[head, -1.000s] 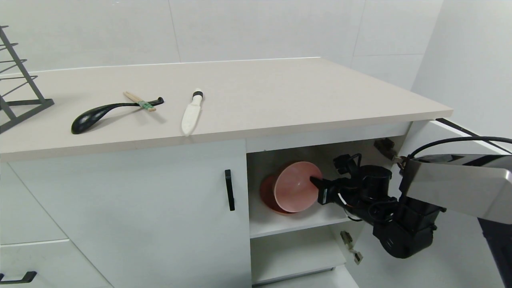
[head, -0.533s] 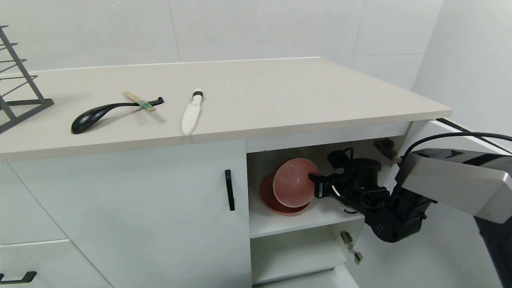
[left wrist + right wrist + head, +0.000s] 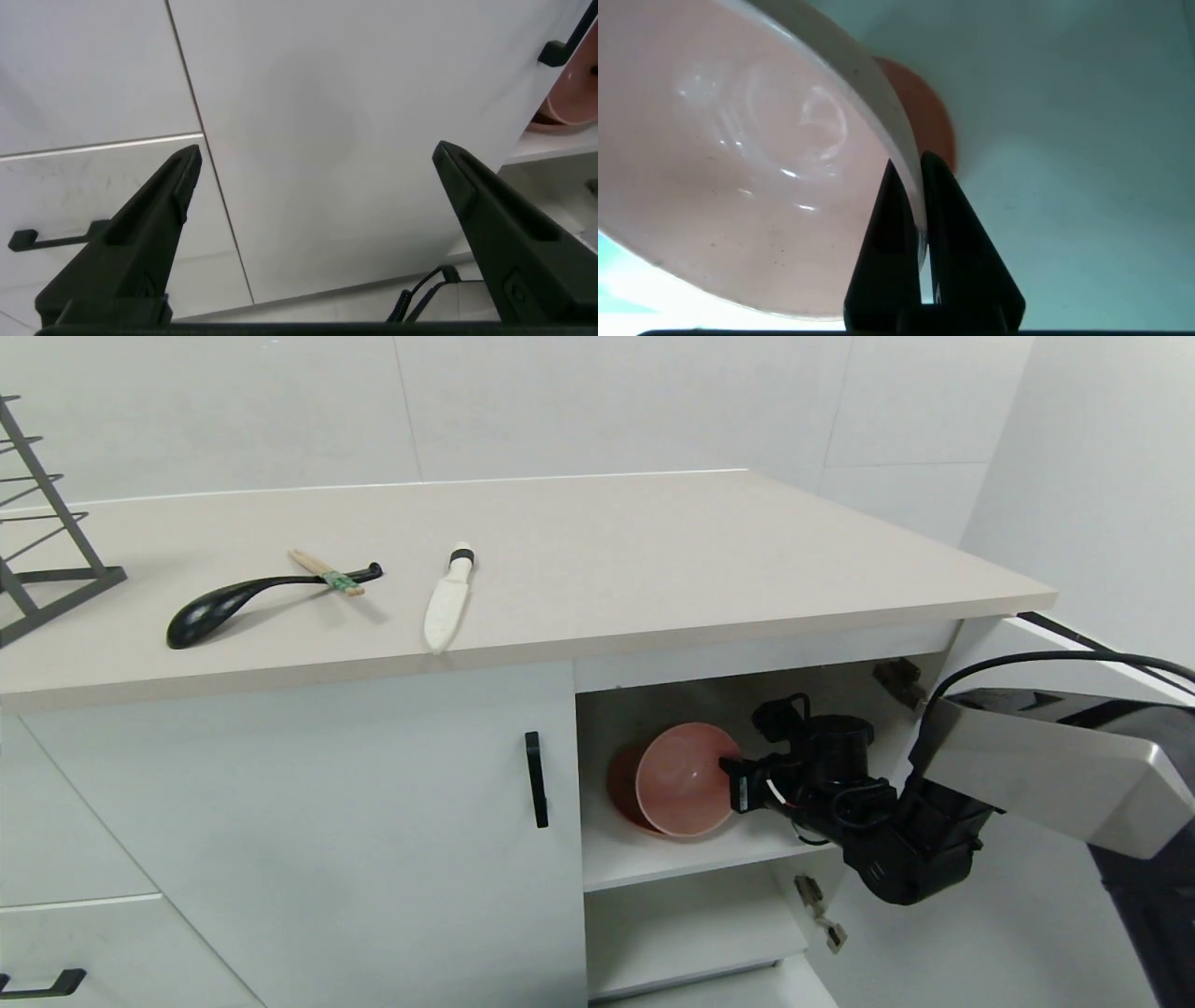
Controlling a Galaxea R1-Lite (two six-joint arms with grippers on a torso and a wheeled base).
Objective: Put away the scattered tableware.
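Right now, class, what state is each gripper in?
Left gripper: open, empty.
Right gripper: shut on the pink bowl at its rim.

Kitchen, domestic type. White tiled wall [image 3: 607,401]; beige table [image 3: 653,551] over white cabinets [image 3: 373,821] with black handles [image 3: 535,791]. Open cupboard [image 3: 644,709] at right with shelves [image 3: 672,859], pink bowl [image 3: 680,784] and red bowl [image 3: 619,791] inside. On table, left: black spoon [image 3: 243,602], chopsticks [image 3: 313,565], white knife [image 3: 448,597], wire rack [image 3: 37,541].

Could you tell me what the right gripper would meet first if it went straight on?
The right gripper, shut on the pink bowl at its rim, would probably push that bowl into the red bowl just behind; depth is unclear.
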